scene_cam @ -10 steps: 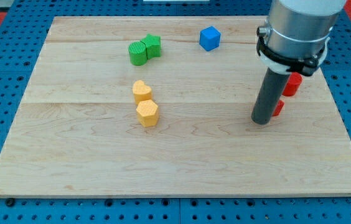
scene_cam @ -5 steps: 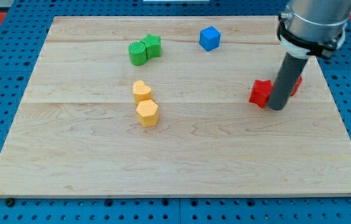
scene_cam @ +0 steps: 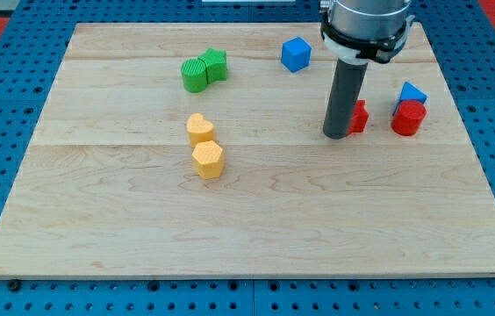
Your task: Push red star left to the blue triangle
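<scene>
End effector, bare rod, grips nothing: my tip (scene_cam: 337, 136) moved left, now left of red star (scene_cam: 357, 116); blue triangle (scene_cam: 412, 92) uncovered.

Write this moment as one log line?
my tip: left of, against red star | blue triangle: right, beside red cylinder | star partly hidden

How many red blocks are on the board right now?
2. One red block sits just to the view's right of my tip, partly hidden by the rod. The other red block lies further right, touching the blue triangle above it. None seem hidden.
</scene>
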`<action>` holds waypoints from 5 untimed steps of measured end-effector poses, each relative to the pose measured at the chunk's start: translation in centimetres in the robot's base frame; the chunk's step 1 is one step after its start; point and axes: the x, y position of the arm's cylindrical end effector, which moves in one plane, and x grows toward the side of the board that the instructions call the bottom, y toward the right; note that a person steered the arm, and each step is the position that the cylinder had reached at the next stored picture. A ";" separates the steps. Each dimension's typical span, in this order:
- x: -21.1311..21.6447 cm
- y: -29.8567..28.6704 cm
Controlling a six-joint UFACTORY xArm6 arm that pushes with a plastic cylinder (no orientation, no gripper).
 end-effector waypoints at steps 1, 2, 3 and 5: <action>-1.7 2.9; -3.0 3.9; -3.0 2.2; -10.7 -4.9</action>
